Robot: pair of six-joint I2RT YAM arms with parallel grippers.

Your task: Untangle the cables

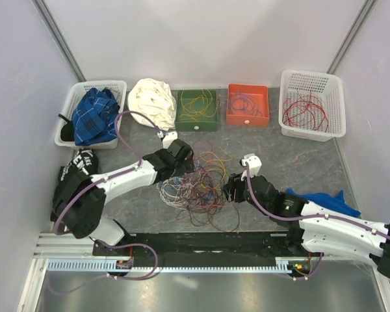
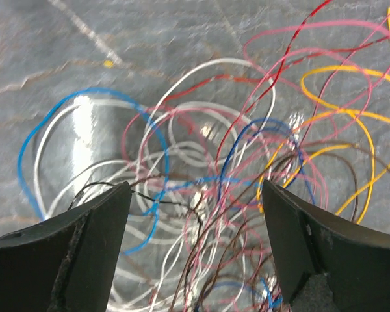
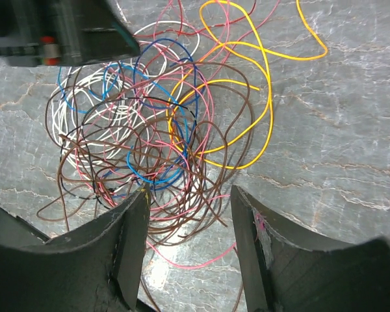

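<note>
Hovering left jaws: spread wide with nothing pinched between them; the left fingers (image 2: pixel 84 253) hang just over the tangle, and a thin black strand runs past the tip of one.
Right jaws: parted with a clear gap; the right fingers (image 3: pixel 110 253) are held well above the worktop at the right edge of the tangle. Pink and brown strands cross the gap, and neither finger presses on them.
Cables (image 1: pixel 198 185): one loose knot lying flat in the middle of the worktop, between the two sets of jaws.
Cables, left wrist view (image 2: pixel 208 188): blue, white, pink, red, brown and yellow loops overlapping.
Cables, right wrist view (image 3: pixel 149 130): brown, white, blue and pink loops bunched together, with yellow loops reaching out to the far side.
Left arm (image 1: pixel 127 175): stretched in from the left, its wrist at the tangle's left edge.
Right arm (image 1: pixel 325 227): stretched in from the right, its wrist at the tangle's right edge.
Worktop (image 1: pixel 299 162): grey, marbled.
Blue cloth (image 1: pixel 322 198): on the worktop just beside the right arm.
Far row, left to right: left white basket (image 1: pixel 71 107) holding a plaid cloth (image 1: pixel 94 117); white cloth bundle (image 1: pixel 153 101); green bin (image 1: pixel 196 123) with yellow wires (image 1: pixel 205 104); orange bin (image 1: pixel 247 117) with mixed thin wires; right white basket (image 1: pixel 335 97) with red wires (image 1: pixel 305 114).
</note>
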